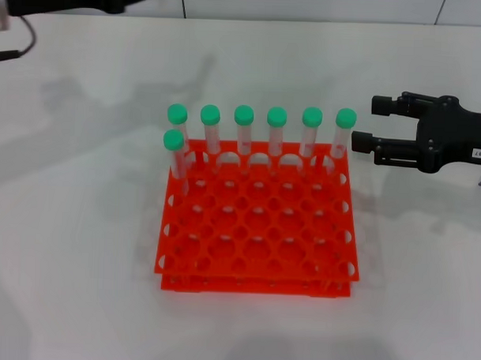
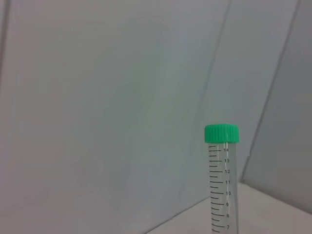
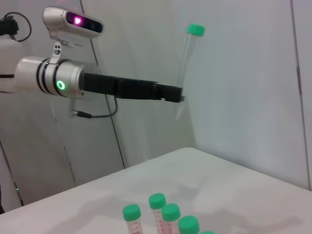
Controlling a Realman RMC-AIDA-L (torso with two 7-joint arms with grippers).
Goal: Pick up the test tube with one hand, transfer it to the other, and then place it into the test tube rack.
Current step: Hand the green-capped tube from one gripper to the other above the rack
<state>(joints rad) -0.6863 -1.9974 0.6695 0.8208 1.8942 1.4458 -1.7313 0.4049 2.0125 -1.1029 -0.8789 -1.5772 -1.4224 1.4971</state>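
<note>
1. Head view, far left: my left arm shows only as a dark sleeve at the top corner, so this view tells nothing of its grip.
2. The right wrist view supplies it: my left gripper (image 3: 178, 94) is clamped on the test tube (image 3: 187, 63) near its lower end, high above the table (image 3: 234, 180).
3. The tube's long axis stands near upright, slightly tilted, green cap up and conical tip just below the fingers. The left wrist view agrees.
4. Centre: the test tube rack (image 1: 253, 263) carries seven capped tubes, six along the far row and one in the second row at the left.
5. Right: my right gripper (image 1: 367, 124) hovers beside the rack's far right corner, fingers spread and empty.
6. The held tube lies up and well to the left of it, so I judge the handover needs both arms to close that gap.
</note>
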